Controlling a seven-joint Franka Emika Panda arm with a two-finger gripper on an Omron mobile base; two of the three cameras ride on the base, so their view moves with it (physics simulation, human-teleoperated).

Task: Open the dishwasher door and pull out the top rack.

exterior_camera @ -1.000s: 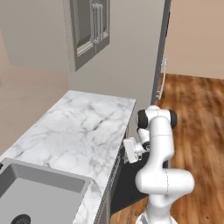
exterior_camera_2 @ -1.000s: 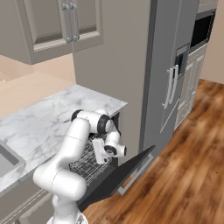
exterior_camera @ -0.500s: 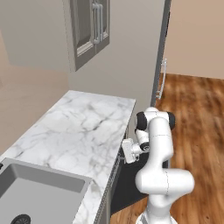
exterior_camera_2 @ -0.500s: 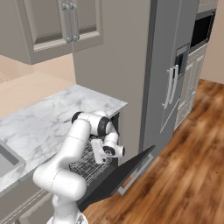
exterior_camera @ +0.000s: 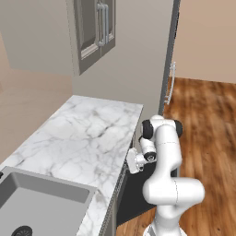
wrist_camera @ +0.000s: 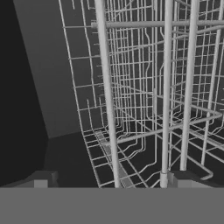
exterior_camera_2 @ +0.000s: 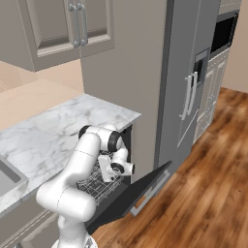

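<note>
The dishwasher door (exterior_camera_2: pixel 138 193) is a dark panel that hangs folded down and open below the counter; it is also seen as the dark dishwasher door (exterior_camera: pixel 134 196) beside the arm. My gripper (exterior_camera_2: pixel 107 164) sits at the mouth of the cavity, and the gripper (exterior_camera: pixel 132 162) points in under the counter edge. From the hand, the top rack (wrist_camera: pixel 167 83) is very close: silver wire bars run up the picture over a fine grid. My gripper (wrist_camera: pixel 111 179) is open, its fingertips (wrist_camera: pixel 41 179) wide apart, with two rack bars rising between them. Whether a finger touches a bar I cannot tell.
A marble counter (exterior_camera: pixel 87 138) runs above the dishwasher, with a steel sink (exterior_camera: pixel 37 207) at its near end. A tall grey fridge (exterior_camera_2: pixel 189 87) stands just right of the open door. Wood floor (exterior_camera_2: pixel 208 193) spreads to the right. Wall cabinets (exterior_camera_2: pixel 72 29) hang above.
The hand has crept a little lower and closer to the dishwasher opening. The door and the jaws have not changed.
</note>
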